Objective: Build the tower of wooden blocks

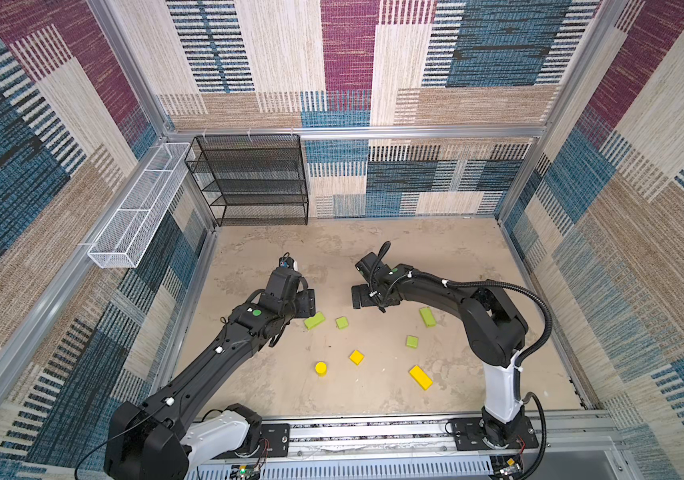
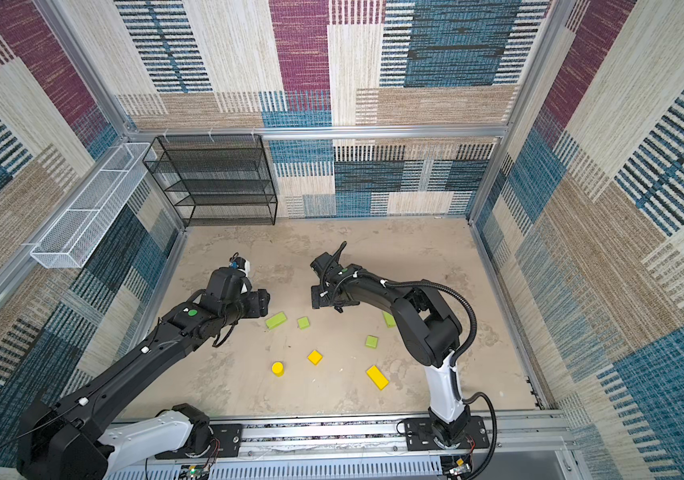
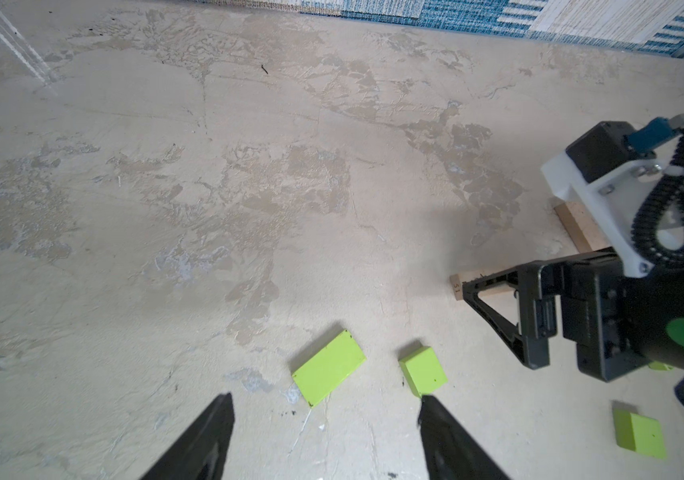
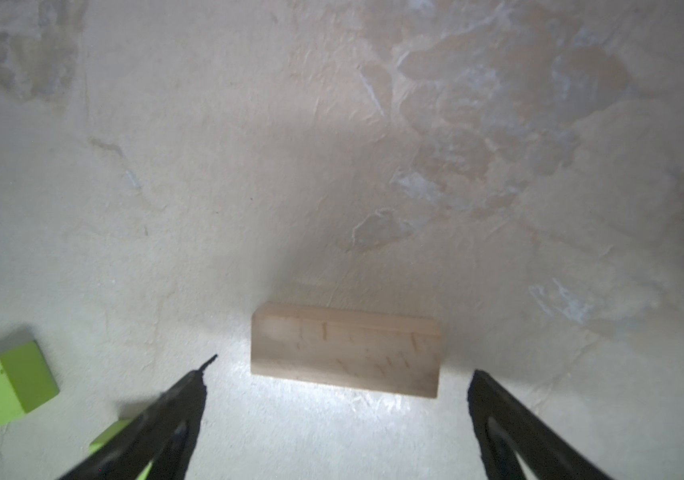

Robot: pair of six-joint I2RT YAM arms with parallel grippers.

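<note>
My right gripper (image 4: 343, 369) is open and low over a tan plank (image 4: 346, 355), which lies flat partly between the fingertips, touching neither. A second tan plank (image 3: 577, 226) lies beside it. My left gripper (image 3: 327, 401) is open and empty, just short of a long lime-green block (image 3: 329, 369) and a lime-green cube (image 3: 423, 370). In both top views the grippers (image 1: 310, 302) (image 1: 356, 297) face each other mid-floor. Loose on the floor lie another long lime block (image 1: 427, 316), a lime cube (image 1: 411, 342), a yellow cube (image 1: 356, 357), a yellow cylinder (image 1: 320, 368) and a yellow bar (image 1: 421, 377). No tower stands.
A black mesh shelf (image 1: 255, 180) stands at the back left against the wall. A white wire basket (image 1: 140, 208) hangs on the left wall. Patterned walls close in the beige floor (image 1: 435, 257) on three sides, and the arms' base rail (image 1: 373, 434) runs along the front.
</note>
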